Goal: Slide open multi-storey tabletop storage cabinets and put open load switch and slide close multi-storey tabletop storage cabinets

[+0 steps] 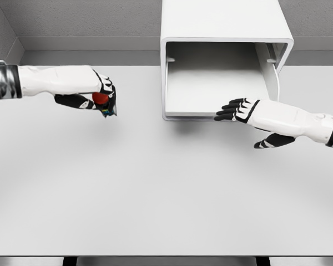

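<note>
Item, load switch: we see only a red part and a dark edge, the rest hidden by our left hand, so its long axis is unreadable. Left fingers wrap it above the counter, left of the cabinet. Right hand lies flat, fingers extended on the open drawer front lip.

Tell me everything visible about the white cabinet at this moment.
The cabinet is a plain, smooth white box with rounded edges, standing at the back of the table, right of centre. Its drawer is slid out toward the robot and looks empty, with small fittings on the inner side walls. The right hand's fingers rest at the drawer's front edge.
</note>
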You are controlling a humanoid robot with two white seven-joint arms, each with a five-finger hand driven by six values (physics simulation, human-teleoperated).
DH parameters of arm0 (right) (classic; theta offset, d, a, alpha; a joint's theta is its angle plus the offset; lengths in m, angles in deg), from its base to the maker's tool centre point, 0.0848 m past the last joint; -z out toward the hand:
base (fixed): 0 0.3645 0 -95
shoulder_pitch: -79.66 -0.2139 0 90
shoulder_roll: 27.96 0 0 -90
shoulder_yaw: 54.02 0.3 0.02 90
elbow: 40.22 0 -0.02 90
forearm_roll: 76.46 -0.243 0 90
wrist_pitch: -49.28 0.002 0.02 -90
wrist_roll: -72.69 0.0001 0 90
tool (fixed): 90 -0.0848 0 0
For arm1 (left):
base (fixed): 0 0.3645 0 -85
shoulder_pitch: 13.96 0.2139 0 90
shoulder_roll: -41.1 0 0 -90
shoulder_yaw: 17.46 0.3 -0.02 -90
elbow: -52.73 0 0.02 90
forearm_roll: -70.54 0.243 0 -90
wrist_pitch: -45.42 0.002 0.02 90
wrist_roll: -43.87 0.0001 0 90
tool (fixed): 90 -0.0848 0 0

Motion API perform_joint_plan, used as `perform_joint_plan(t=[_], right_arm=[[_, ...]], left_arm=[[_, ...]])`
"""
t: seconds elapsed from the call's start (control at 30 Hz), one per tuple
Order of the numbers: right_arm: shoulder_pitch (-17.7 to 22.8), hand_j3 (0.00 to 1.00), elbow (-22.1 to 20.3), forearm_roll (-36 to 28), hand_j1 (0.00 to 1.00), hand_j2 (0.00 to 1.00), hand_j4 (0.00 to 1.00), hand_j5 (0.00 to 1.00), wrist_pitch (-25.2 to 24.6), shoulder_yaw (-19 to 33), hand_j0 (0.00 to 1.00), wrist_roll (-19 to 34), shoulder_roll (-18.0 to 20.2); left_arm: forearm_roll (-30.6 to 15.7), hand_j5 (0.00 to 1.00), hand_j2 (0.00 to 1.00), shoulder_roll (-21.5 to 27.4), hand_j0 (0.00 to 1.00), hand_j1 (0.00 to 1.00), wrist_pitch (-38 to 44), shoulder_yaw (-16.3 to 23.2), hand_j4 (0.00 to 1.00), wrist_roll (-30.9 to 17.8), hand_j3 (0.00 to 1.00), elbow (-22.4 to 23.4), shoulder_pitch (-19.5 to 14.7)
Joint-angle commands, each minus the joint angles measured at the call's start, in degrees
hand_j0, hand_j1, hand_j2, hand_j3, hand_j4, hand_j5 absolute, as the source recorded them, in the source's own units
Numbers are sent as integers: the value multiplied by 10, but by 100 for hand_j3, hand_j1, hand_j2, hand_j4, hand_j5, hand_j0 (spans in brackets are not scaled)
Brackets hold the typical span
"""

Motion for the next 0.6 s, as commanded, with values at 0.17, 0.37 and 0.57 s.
perform_joint_plan(t=[0.17,0.37,0.57], right_arm=[[18,100,-1,-4,100,100,100,100,-1,11,100,-2,13],[27,100,-3,-6,100,100,100,100,-1,23,100,-6,22],[36,100,-5,-27,100,100,100,100,-1,28,100,-6,43]], left_arm=[[-14,41,41,6,41,41,2,-1,41,1,41,-21,-1],[-13,41,41,15,41,41,2,-2,41,1,41,-47,-5],[-14,41,41,13,41,41,2,-3,41,0,41,-51,-11]])
